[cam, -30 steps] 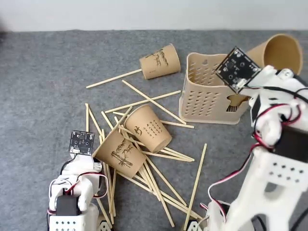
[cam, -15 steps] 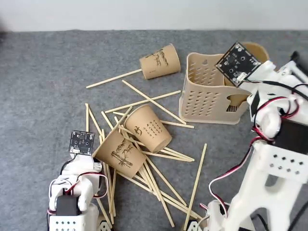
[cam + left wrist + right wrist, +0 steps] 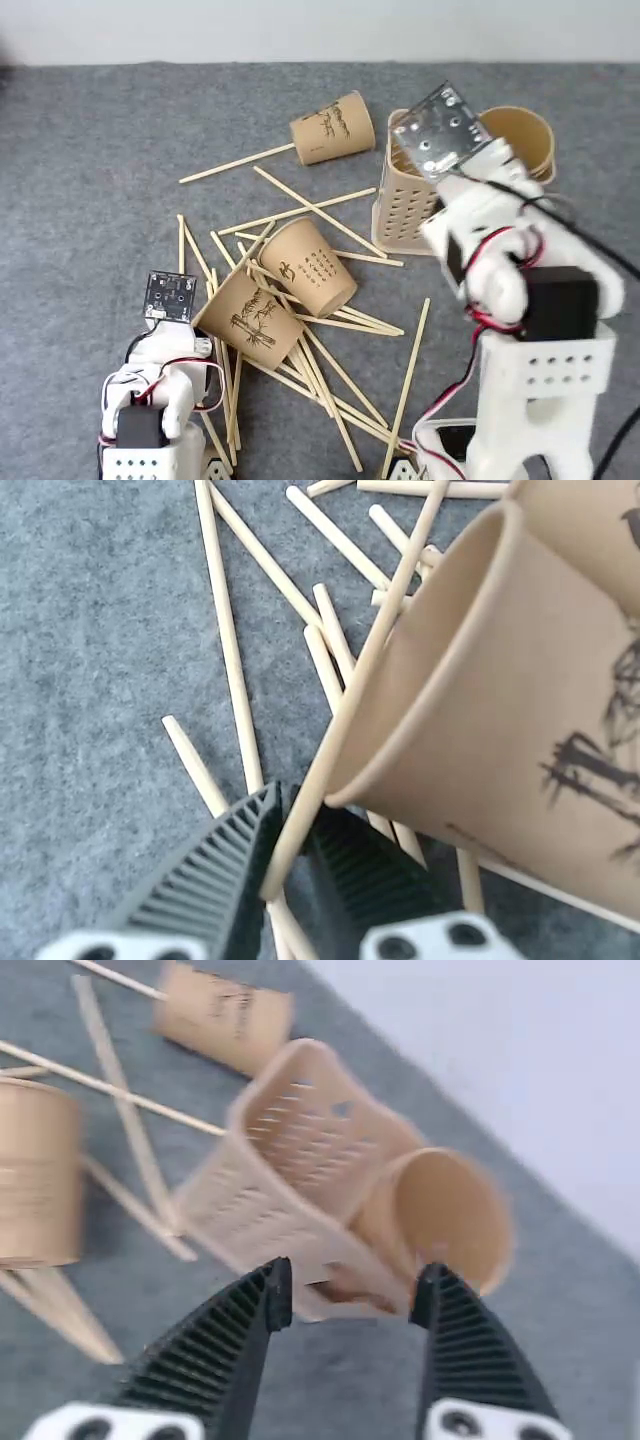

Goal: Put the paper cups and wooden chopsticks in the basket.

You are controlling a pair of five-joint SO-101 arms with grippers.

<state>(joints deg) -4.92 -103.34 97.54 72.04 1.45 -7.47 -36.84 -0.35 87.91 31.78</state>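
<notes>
In the right wrist view my right gripper (image 3: 355, 1280) is open and holds nothing, hovering close in front of the beige perforated basket (image 3: 285, 1150). A paper cup (image 3: 445, 1210) sits tilted in the basket's right end (image 3: 518, 140), mouth up. Three more printed paper cups lie on their sides on the grey mat: one to the left of the basket, two in the chopstick pile (image 3: 308, 265) (image 3: 250, 318). My left gripper (image 3: 295, 815) is at the front left, next to the nearest cup (image 3: 520, 690). It is shut on nothing, by the end of a chopstick (image 3: 350, 690) that leans across that cup's rim.
Several wooden chopsticks (image 3: 330, 370) lie scattered and crossed from the mat's centre to its front edge, with one long chopstick (image 3: 237, 163) near the far cup. The right arm's body (image 3: 520, 290) stands in front of the basket (image 3: 405, 200) and covers its right half.
The right gripper lowered the cup it held into the basket's right end, let go, and swung left over the basket. The left arm has not moved.
</notes>
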